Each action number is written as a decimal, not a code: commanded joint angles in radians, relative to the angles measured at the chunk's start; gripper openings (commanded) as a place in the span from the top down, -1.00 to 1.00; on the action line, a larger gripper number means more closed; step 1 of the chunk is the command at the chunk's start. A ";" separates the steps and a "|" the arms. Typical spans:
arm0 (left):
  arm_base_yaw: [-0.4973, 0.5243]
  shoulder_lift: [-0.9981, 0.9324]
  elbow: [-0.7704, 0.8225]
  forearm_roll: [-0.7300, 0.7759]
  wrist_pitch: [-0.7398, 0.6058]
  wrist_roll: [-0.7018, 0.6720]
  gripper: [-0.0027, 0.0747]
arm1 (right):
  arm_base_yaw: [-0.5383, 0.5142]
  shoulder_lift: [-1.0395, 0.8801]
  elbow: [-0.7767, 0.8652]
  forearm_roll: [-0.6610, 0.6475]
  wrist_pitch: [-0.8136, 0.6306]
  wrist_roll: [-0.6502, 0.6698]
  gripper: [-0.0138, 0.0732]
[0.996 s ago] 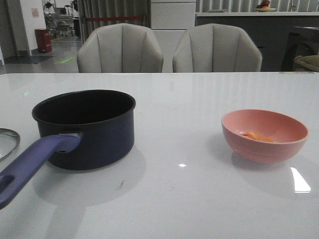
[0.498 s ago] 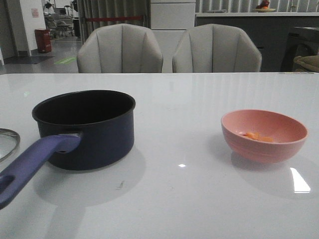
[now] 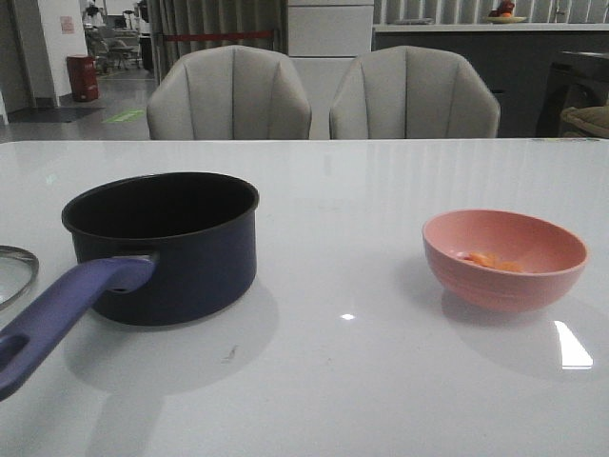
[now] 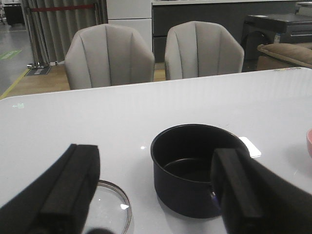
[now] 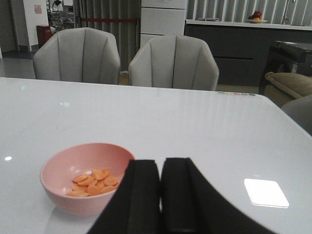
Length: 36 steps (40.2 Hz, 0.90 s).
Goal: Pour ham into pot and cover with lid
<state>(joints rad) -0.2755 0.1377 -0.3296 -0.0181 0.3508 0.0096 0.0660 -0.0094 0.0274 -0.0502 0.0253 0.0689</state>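
Front view. The white table [image 3: 362, 381] carries the pot [image 3: 166, 243] on my left side and the pink bowl [image 3: 504, 259] on my right, well apart from each other. The pot stands upright, its black inside uncovered, its purple-blue handle [image 3: 67, 314] reaching toward me and leftward. The lid [image 3: 14, 271] lies flat on the table just beside the pot, on its left, only its rim edge entering the frame. The ham [image 3: 490, 260] sits in the bottom of the pink bowl as a few orange-pink pieces. Two grey chairs [image 3: 228, 95] stand behind the table's far edge. Neither of my arms appears in this view.

Left wrist view. My left gripper [image 4: 156, 195] is spread wide, its two black fingers [image 4: 73, 185] far apart and holding nothing. The pot [image 4: 195, 170] shows between them, farther off on the table, and the lid's rim [image 4: 117, 204] lies on the table beside the pot.

Right wrist view. My right gripper [image 5: 161, 195] has its two fingers [image 5: 141, 195] pressed together, with only a thin seam between them (nothing held there). The pink bowl [image 5: 85, 178] stands on the table beyond and to one side of the fingers, and the ham [image 5: 92, 181] lies in it as a small heap of flat slices.
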 commanded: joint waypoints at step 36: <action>-0.021 0.011 -0.025 0.007 -0.098 0.003 -0.39 | -0.006 0.444 -0.352 0.081 0.085 0.010 0.17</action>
<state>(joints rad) -0.2866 0.1355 -0.3296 -0.0098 0.3450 0.0096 0.0660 0.3935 -0.2801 0.0289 0.2364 0.0810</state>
